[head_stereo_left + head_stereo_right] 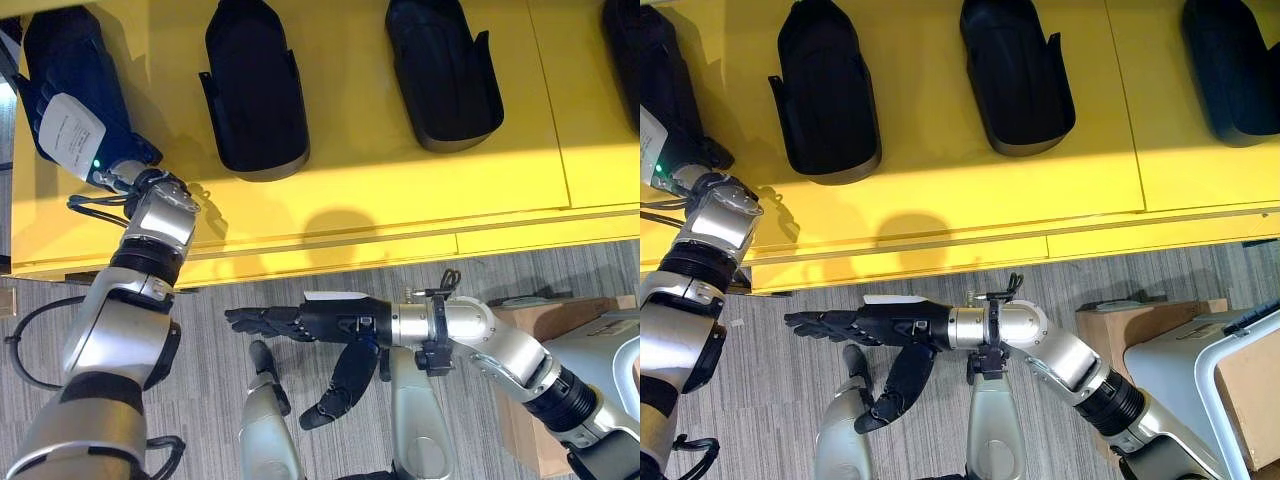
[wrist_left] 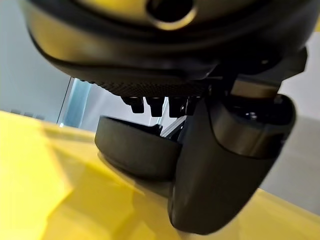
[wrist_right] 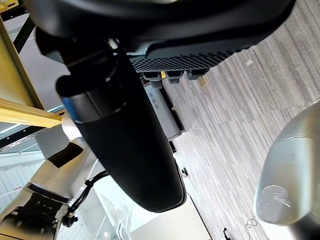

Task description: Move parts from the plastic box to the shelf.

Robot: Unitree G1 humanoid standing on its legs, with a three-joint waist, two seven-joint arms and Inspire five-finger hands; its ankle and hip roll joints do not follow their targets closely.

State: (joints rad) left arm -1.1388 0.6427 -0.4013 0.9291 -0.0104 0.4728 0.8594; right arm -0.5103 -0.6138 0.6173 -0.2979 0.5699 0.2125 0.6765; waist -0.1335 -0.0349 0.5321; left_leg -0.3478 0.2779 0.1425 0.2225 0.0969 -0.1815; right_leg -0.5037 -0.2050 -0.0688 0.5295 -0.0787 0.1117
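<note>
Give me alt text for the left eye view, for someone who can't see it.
The left hand hovers over a black part at the left end of a yellow shelf, beside more black parts. The right hand hangs open over grey floor below.

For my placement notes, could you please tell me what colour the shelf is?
Bright yellow; the shelf shows best in the right eye view.

Open shelf (image 1: 400, 190) lanes between parts (image 1: 255, 90)
</note>
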